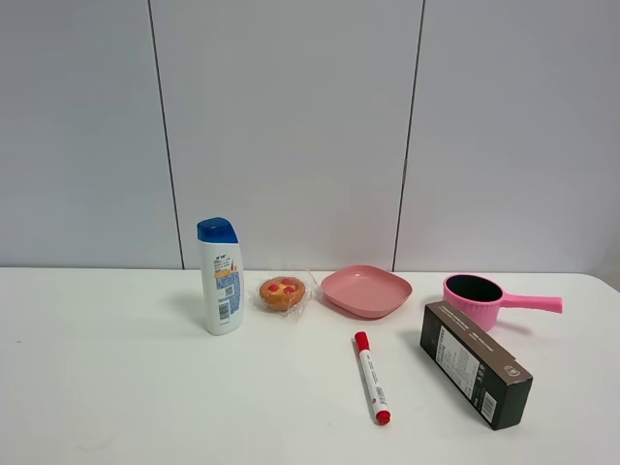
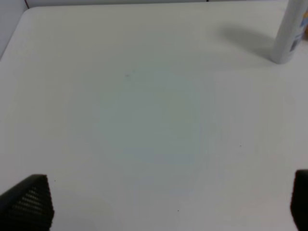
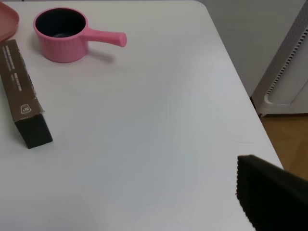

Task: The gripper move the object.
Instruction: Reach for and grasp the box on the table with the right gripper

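Carton, dark brown-black, white print: lying flat at the right of the white counter, untouched, its far end just in front of the pink saucepan.
Red-capped marker: to its left, apart.
Pink plate, wrapped muffin, shampoo bottle: in a row behind.
Left end effector: fingers spread wide, holding nothing, over bare counter.
Right end effector: one finger in view; wide open.
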Robot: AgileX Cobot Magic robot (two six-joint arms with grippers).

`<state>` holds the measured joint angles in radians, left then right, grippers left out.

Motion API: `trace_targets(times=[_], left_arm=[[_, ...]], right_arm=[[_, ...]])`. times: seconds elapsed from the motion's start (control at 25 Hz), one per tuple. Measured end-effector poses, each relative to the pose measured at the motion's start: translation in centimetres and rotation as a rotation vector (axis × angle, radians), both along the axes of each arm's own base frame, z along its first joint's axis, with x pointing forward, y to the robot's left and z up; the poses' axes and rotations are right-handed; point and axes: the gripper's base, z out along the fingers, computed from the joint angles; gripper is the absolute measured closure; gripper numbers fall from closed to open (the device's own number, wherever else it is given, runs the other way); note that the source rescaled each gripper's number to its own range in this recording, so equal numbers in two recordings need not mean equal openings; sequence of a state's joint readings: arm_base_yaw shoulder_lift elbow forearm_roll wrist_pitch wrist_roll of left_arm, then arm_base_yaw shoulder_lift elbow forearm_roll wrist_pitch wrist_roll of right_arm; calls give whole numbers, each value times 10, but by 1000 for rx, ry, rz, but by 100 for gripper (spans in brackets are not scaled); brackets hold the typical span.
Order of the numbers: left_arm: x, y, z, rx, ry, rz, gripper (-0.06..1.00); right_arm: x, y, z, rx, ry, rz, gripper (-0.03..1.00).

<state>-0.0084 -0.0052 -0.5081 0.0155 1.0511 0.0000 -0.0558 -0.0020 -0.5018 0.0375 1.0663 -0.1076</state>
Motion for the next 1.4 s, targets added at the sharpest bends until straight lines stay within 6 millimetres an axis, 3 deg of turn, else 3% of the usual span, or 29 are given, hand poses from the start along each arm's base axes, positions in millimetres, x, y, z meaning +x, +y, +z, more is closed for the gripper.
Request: trace_targets(times=[1.4], left_arm=[[0,0,0,0,0,0,-6]], right_arm=[[0,-1,0,0,0,-10,-3]])
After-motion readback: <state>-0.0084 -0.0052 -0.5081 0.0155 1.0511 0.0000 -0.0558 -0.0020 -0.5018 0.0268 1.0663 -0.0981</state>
